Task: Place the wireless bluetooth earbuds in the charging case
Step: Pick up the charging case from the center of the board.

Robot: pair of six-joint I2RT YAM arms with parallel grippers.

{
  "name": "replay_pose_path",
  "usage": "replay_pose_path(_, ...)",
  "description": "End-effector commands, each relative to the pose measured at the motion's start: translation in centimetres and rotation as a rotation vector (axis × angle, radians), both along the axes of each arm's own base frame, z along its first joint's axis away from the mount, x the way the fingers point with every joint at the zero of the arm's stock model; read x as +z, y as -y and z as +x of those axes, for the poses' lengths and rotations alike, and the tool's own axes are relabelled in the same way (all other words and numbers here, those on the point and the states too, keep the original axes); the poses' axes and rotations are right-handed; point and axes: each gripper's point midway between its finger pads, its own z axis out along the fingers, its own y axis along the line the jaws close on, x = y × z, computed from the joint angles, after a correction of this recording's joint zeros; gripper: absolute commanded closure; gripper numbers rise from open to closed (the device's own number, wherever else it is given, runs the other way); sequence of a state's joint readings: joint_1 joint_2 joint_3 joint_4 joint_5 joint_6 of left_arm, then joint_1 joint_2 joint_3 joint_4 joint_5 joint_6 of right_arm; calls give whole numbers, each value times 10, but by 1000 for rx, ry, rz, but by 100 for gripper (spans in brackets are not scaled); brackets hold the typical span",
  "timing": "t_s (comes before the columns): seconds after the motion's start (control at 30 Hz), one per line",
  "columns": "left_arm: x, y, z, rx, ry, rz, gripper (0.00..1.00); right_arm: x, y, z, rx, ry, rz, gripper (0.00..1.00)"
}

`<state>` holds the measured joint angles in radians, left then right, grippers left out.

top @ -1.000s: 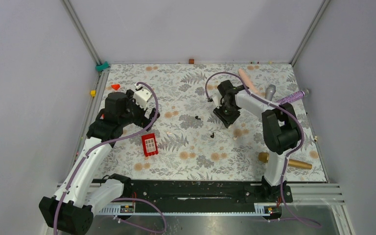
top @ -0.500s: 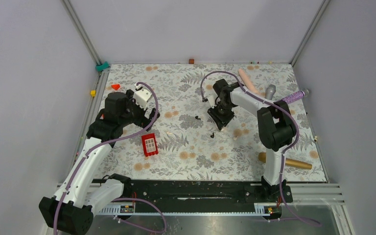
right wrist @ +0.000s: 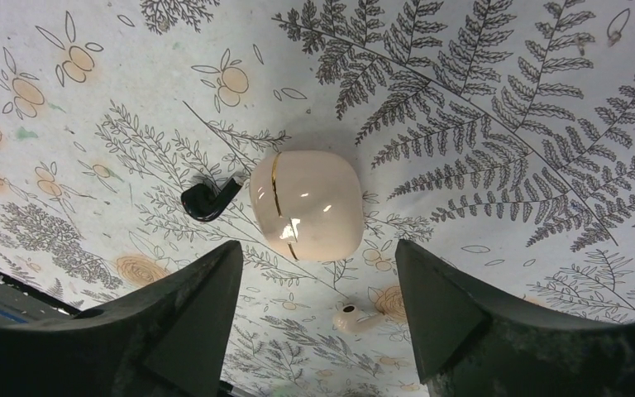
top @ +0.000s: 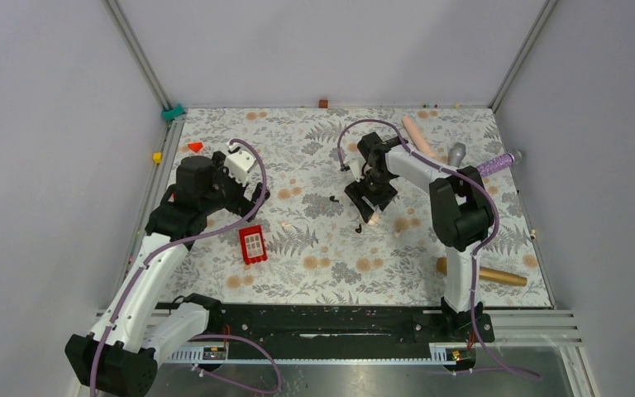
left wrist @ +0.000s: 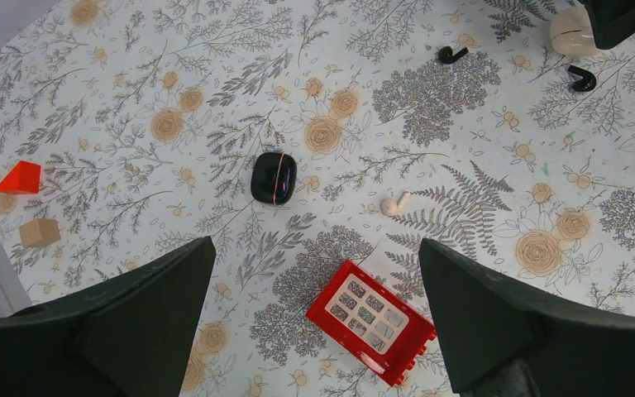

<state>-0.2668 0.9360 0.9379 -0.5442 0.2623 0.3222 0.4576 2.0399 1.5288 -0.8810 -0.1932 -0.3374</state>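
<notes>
Case (right wrist: 306, 205) shut, black earbud (right wrist: 208, 200) just beside

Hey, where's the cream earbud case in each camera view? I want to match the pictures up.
Top external: the cream earbud case is a small pale spot just right of the picture's centre, partly covered.
Left wrist: near the top right corner.
Right wrist: in the centre of the picture, lid shut.
Shared landmark: the black earbud lying right beside it.
</notes>
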Motion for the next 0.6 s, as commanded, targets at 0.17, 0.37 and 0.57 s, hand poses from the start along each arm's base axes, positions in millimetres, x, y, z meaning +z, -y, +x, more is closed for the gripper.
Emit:
replay_pose_path(0.17,9,6,2,-24,41,-23,1,9,-5,9,29,61,-15,22)
replay_pose_path(0.37,9,6,2,-26,40,-24,1,-3,-4,10,31,61,-73,26)
replay_pose_path(0.57,9,6,2,-25,39,-24,1,-11,-7,6,58,73,-116,27)
